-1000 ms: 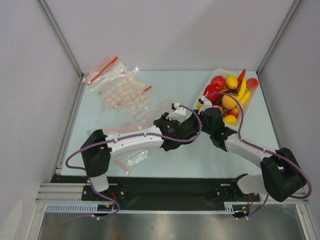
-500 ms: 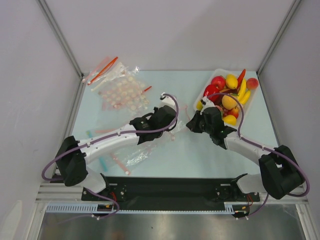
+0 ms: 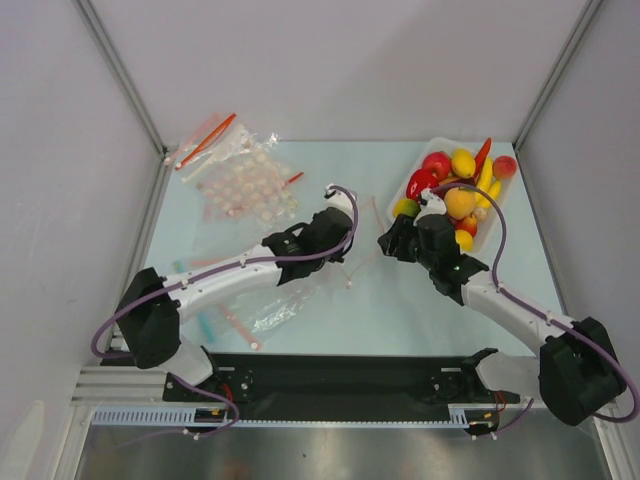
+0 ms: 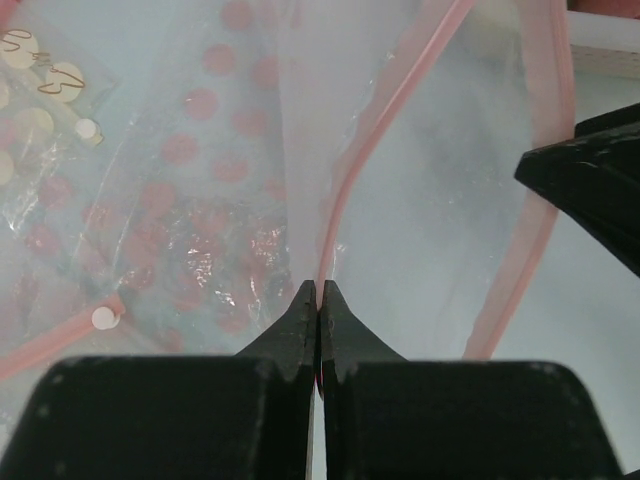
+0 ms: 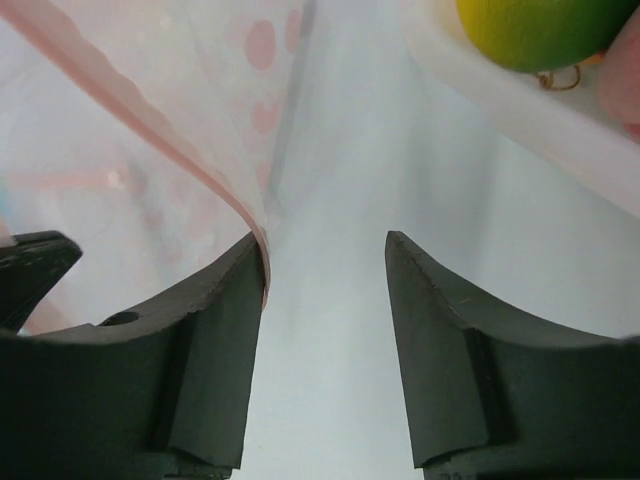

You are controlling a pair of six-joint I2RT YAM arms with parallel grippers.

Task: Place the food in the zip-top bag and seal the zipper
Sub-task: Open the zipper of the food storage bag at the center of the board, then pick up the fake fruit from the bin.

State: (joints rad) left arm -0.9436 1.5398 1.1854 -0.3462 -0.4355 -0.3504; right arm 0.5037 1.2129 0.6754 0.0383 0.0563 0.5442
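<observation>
The zip-top bag (image 4: pixel 430 230) is held up, clear and thin, above the table between the two arms, its mouth spread wide. My left gripper (image 4: pixel 320 290) (image 3: pixel 348 250) is shut on the zipper (image 4: pixel 365 150), the pink-orange strip at the mouth's edge. My right gripper (image 5: pixel 325 245) (image 3: pixel 386 243) is open just right of the bag; the strip's other side (image 5: pixel 150 130) rests against its left finger, not clamped. The food (image 3: pixel 455 190) is piled in the white tray (image 3: pixel 497 212) beyond the right gripper. A green-yellow mango (image 5: pixel 540 30) shows at the tray's near corner.
Clear bags printed with pale dots (image 3: pixel 240 185) lie at the back left, one with a red strip (image 3: pixel 207 141). More crumpled plastic (image 3: pixel 272 312) lies by the left arm. The tray's rim (image 5: pixel 520 110) stands close ahead of the right gripper, to its right.
The left arm drew back to the left with the bag's strip still pinched. The right gripper opened off the bag's edge and shifted slightly right.
</observation>
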